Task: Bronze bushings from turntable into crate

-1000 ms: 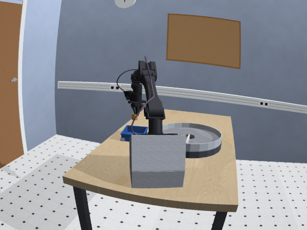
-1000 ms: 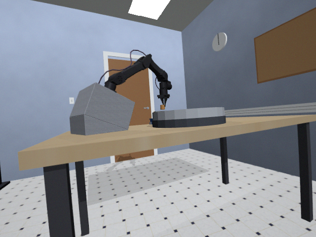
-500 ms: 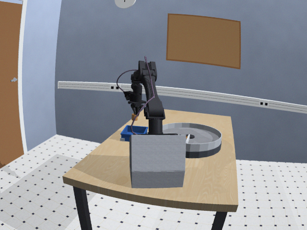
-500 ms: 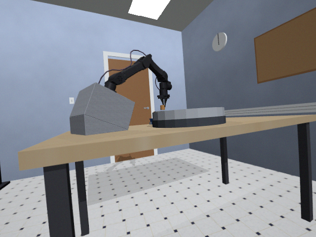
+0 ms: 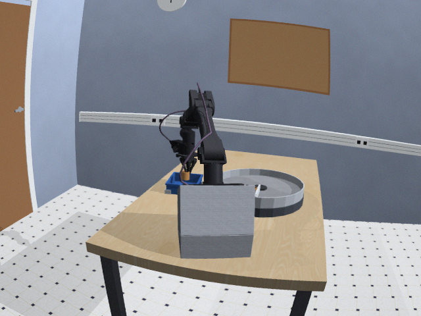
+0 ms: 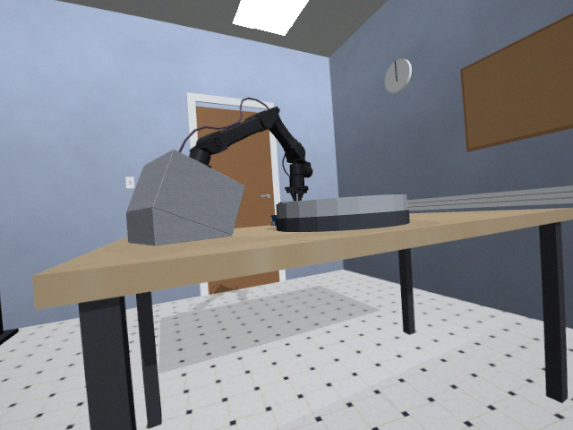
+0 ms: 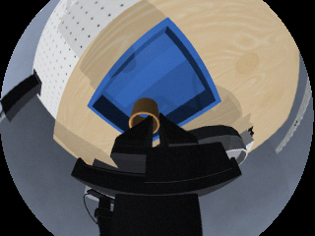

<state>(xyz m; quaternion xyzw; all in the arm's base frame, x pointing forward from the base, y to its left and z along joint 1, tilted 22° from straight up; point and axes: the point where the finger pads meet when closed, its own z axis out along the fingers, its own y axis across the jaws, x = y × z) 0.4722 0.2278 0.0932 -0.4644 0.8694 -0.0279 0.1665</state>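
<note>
Gripper (image 5: 185,168): closed on a bronze bushing (image 5: 185,175); fingers narrow, pointing straight down.
Gripper, wrist view (image 7: 150,133): the bushing (image 7: 144,113) sticks out beyond the fingertips, hollow end toward the camera.
Gripper, exterior view (image 6: 295,195): tips just above the turntable's rim line; bushing hidden behind the rim.
Bushing position: low over the crate (image 5: 172,184), at about the height of its walls; whether it touches the crate floor, cannot tell.
Crate: blue, open-topped, on the table (image 5: 143,224) left of the arm's base. In the wrist view the crate (image 7: 191,66) interior shows only blue floor and walls.
Turntable (image 5: 292,199): grey ring wall on a darker base, right of the arm; its near left part is hidden by the grey box (image 5: 216,220).
Other bushings: a small bronze-coloured spot (image 5: 255,186) shows at the turntable hub, just past the box's corner; too small to tell more. Steel ones not made out.
Arm (image 5: 207,135): black, folded high, dark cable looped to its left.
Writing, brands: none readable on arm, crate, box or turntable; the wall clock (image 6: 397,75) face shows only a hand.
Wall board (image 5: 278,56): brown, blank.
</note>
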